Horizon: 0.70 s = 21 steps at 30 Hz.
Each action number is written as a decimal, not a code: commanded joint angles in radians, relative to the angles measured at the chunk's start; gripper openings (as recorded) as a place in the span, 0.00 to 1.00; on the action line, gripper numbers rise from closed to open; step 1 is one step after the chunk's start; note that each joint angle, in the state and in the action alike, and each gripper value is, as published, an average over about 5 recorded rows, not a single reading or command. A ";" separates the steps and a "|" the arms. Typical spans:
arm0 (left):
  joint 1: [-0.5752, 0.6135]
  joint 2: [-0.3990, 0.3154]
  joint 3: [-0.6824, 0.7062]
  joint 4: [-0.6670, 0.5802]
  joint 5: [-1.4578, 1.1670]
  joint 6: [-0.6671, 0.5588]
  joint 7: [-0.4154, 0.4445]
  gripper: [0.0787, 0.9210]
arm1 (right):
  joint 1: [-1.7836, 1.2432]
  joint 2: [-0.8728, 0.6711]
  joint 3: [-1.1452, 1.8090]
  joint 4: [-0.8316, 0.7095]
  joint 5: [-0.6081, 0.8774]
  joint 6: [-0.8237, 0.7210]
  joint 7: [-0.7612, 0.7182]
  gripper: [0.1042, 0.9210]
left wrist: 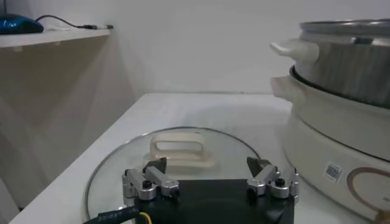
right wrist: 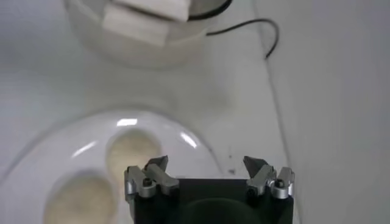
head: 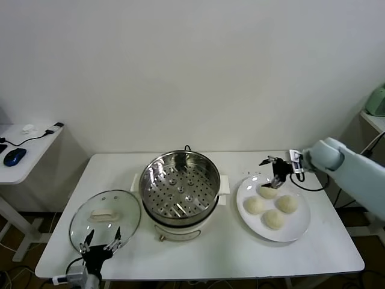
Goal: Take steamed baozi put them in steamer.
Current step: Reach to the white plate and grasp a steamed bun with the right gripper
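On the white worktop the steamer stands at the middle, a shiny steel pot with a perforated tray inside, set on a white base with side handles; its tray holds no buns. To its right lies a flat white plate carrying the four steamed baozi, cream-white and domed, grouped close together in a rough diamond, one at the far side, two in the middle row and one at the near side. The right claw hangs at the far edge of the plate, just above and beside the farthest bun, its fingers spread wide and pinching nothing; the right wrist view shows the same spread fingers over the plate's rim, with two buns partly in sight below and the steamer's base and a dark cable on the worktop farther off. To the left of the steamer a round glass lid with a white handle lies flat on the worktop. The left claw sits low at the near left edge of the worktop, over the lid's near rim, its fingers likewise spread and holding nothing; the left wrist view shows it above the glass lid, facing the lid's handle, with the steamer's wall close on one side. A side table stands well apart at the far left, bearing a blue mouse.
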 commanded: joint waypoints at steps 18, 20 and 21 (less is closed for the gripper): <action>0.029 0.002 0.004 0.028 0.011 -0.028 0.002 0.88 | -0.045 0.269 -0.103 -0.372 -0.062 -0.045 -0.060 0.88; 0.029 0.002 0.005 0.036 0.012 -0.032 0.002 0.88 | -0.054 0.282 -0.092 -0.390 -0.080 -0.048 -0.055 0.88; 0.029 0.002 0.005 0.038 0.013 -0.033 0.002 0.88 | -0.057 0.287 -0.088 -0.399 -0.086 -0.049 -0.051 0.88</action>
